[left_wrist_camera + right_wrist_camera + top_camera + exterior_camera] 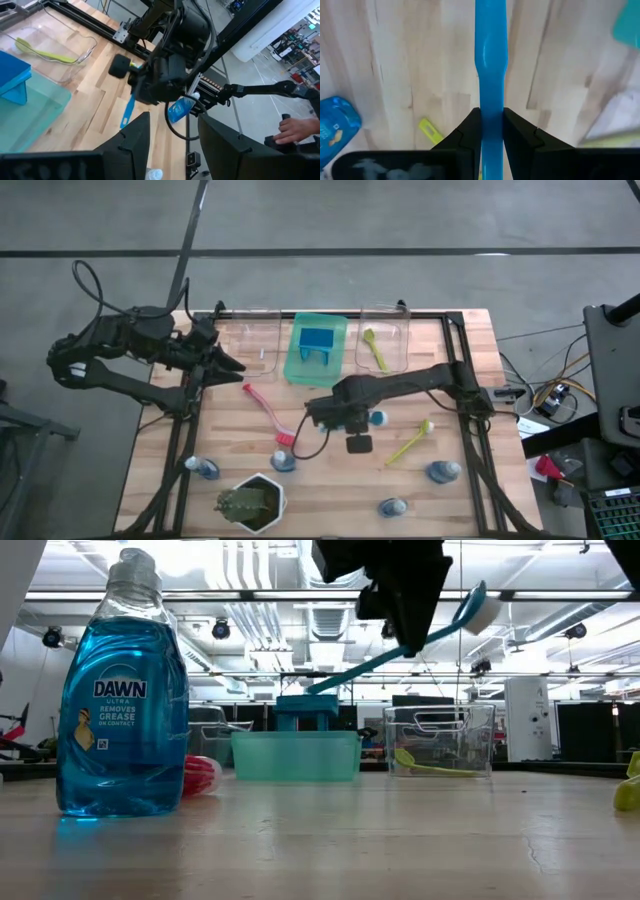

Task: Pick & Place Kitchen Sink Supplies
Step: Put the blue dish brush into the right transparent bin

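My right gripper (pixel 325 416) hangs over the table's middle, shut on a blue dish brush (pixel 400 650). The brush also shows in the left wrist view (pixel 127 112). My left gripper (pixel 230 366) is open and empty at the far left, near a clear bin (pixel 245 340). A red brush (pixel 268 414) and a yellow-green brush (pixel 410 442) lie flat on the table. Another yellow-green brush (pixel 376 350) lies in the right clear bin (pixel 385 330). A small blue stand (pixel 317 344) sits in the green tray (pixel 300 370). Several small blue bottles (pixel 443 471) stand along the near side. My right gripper pinches the blue brush's thin handle (pixel 490 100) between its two fingers (pixel 465 135), on the stretch nearer the head. The fingers come from above. The brush is lifted clear and tilted: its head (pixel 485 610) is high and its free handle end (pixel 320 685) points down toward the tray.
A green plant in a white hexagonal pot (pixel 250 502) stands at the near edge. A large blue soap bottle (pixel 122 700) fills the low view's left. A black frame (pixel 465 360) rims the table. A person's hand (pixel 290 132) shows beyond the table.
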